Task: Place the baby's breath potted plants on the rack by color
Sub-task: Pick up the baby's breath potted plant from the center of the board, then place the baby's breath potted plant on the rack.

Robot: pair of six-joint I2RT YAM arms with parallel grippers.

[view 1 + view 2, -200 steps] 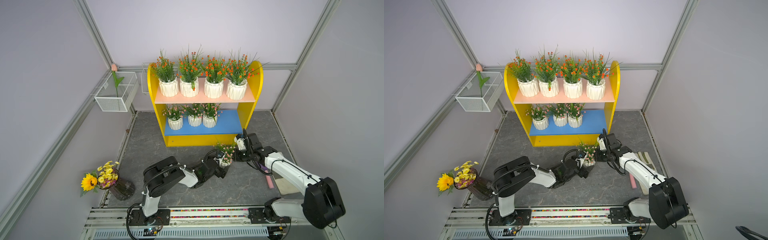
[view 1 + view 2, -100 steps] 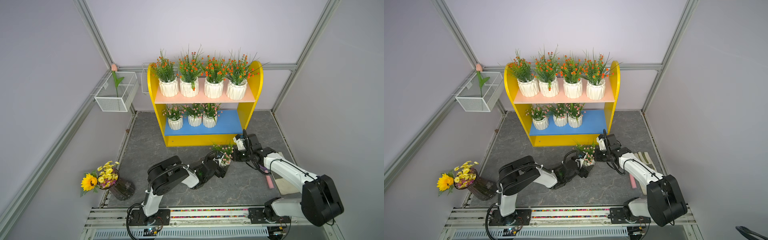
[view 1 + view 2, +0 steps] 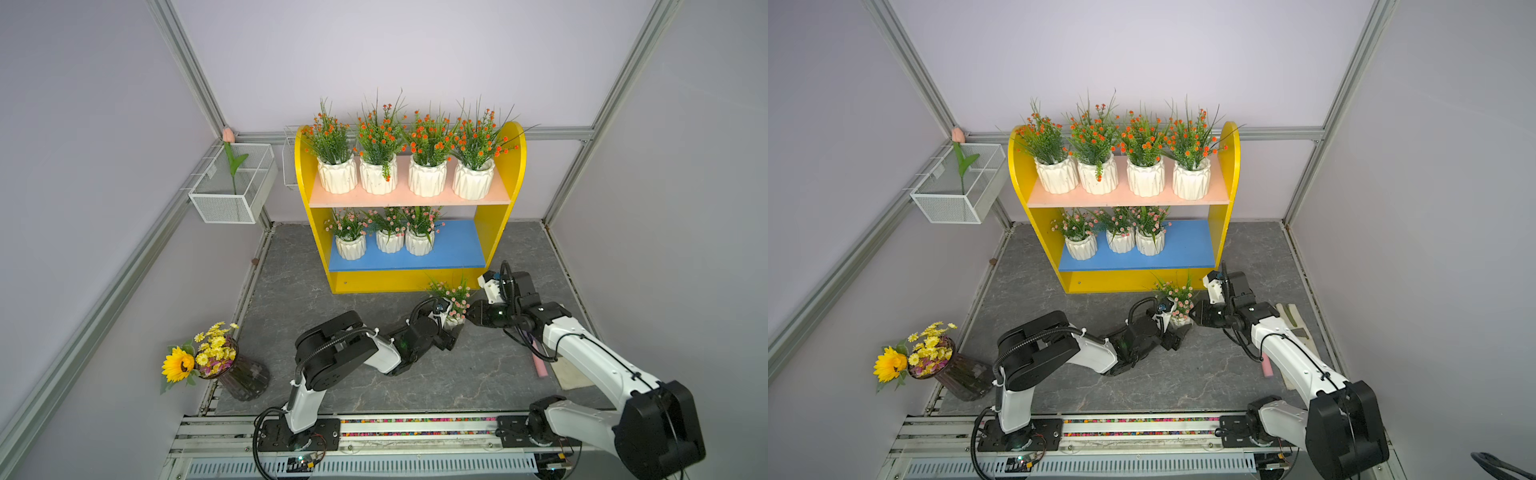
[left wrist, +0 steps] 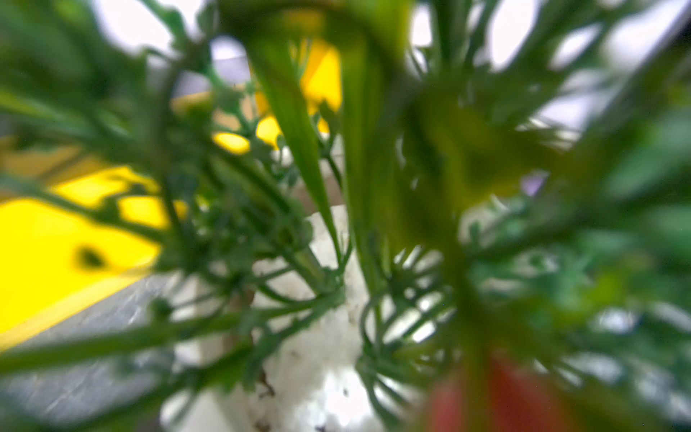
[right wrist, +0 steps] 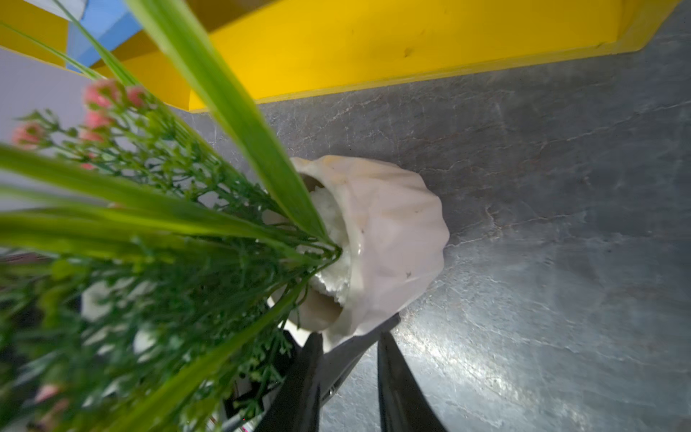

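At back of desk [image 3: 478, 374], vs rear wall: rack [image 3: 513, 183]. On pink upper board [image 3: 399, 198]: 4 orange-bloom plants [image 3: 427, 176] in a row. On blue lower board [image 3: 457, 245]: 3 pink-bloom plants [image 3: 390, 239], bunched at left end.

4th pink-bloom plant [image 3: 453, 297] [image 3: 1177, 297] down on desk, just in front of rack's right front corner, between the 2 arms. Looks roughly upright in both top views.

L arm [image 3: 382, 357] low over desk, reaching in from left. L jaws at pot's base, dark fingers [image 3: 446, 341] either side of it in both top views. Can't tell if gripping or just around it. L wrist view: only blurred sprigs w/ white pot [image 4: 318, 355] close in.

R arm [image 3: 582, 349] reaching in from right, R jaws just beside pot. In R wrist view: 2 black fingers [image 5: 404, 392] parted, clear gap between. Pot's rim edge [image 5: 392, 239] right at tips; can't tell if touching. Pink blooms & long green blades across left part of that view.

Elsewhere: bouquet in dark vase [image 3: 245, 380] by desk's front-left edge, wire basket [image 3: 226, 208] w/ tulip [image 3: 233, 166] on left wall, pink stick [image 3: 540, 369] on desk beside R arm.
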